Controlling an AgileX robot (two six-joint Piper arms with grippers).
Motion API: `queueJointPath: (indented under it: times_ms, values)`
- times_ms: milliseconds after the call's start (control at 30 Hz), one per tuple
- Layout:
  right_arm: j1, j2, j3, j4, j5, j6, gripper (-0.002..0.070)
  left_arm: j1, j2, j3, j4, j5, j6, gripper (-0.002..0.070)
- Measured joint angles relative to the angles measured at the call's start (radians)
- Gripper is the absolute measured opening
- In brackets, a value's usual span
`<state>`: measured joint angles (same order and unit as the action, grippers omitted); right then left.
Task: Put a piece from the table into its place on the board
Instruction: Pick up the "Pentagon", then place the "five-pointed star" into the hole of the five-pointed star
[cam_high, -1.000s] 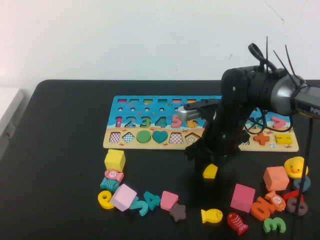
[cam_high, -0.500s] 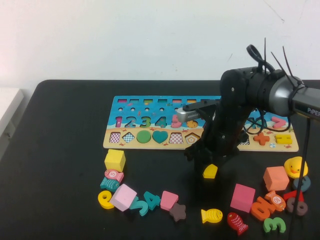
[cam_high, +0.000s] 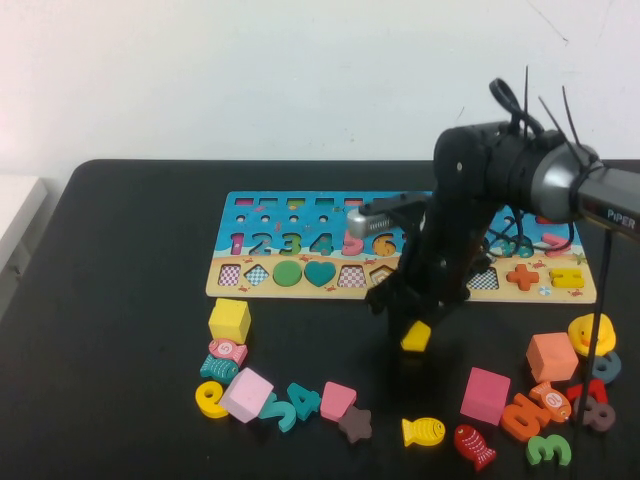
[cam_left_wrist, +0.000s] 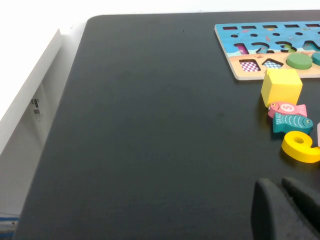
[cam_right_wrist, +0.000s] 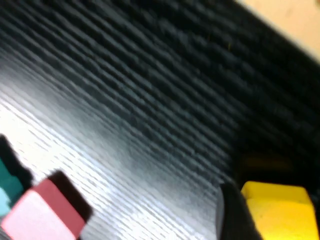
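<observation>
My right gripper (cam_high: 417, 328) is shut on a small yellow pentagon piece (cam_high: 416, 337) and holds it just above the black table, in front of the puzzle board (cam_high: 300, 275). In the right wrist view the yellow piece (cam_right_wrist: 276, 212) sits against one dark finger (cam_right_wrist: 235, 215). The board has an empty pentagon slot (cam_high: 384, 276) in its front row, beside the green circle and teal heart. My left gripper (cam_left_wrist: 285, 210) is shut and empty, low over bare table at the left, away from the pieces.
Loose pieces lie in front of the board: a yellow cube (cam_high: 229, 320), pink blocks (cam_high: 246, 394), a teal 4 (cam_high: 302, 400), a brown star (cam_high: 355, 424), a yellow fish (cam_high: 423, 431), a pink cube (cam_high: 485, 395), an orange cube (cam_high: 551, 356) and a duck (cam_high: 591, 333).
My right arm has shifted slightly left and toward the board. The yellow pentagon has risen a little in the gripper. The left arm has not moved.
</observation>
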<state>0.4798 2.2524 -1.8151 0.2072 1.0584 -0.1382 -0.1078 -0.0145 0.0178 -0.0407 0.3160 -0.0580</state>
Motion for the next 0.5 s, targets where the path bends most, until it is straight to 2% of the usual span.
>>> queueJointPath:
  times_ms: [500]
  values:
    - [0.0, 0.058, -0.259, 0.0, -0.077, -0.115, 0.0344, 0.0, 0.0, 0.0, 0.0, 0.0, -0.003, -0.0002]
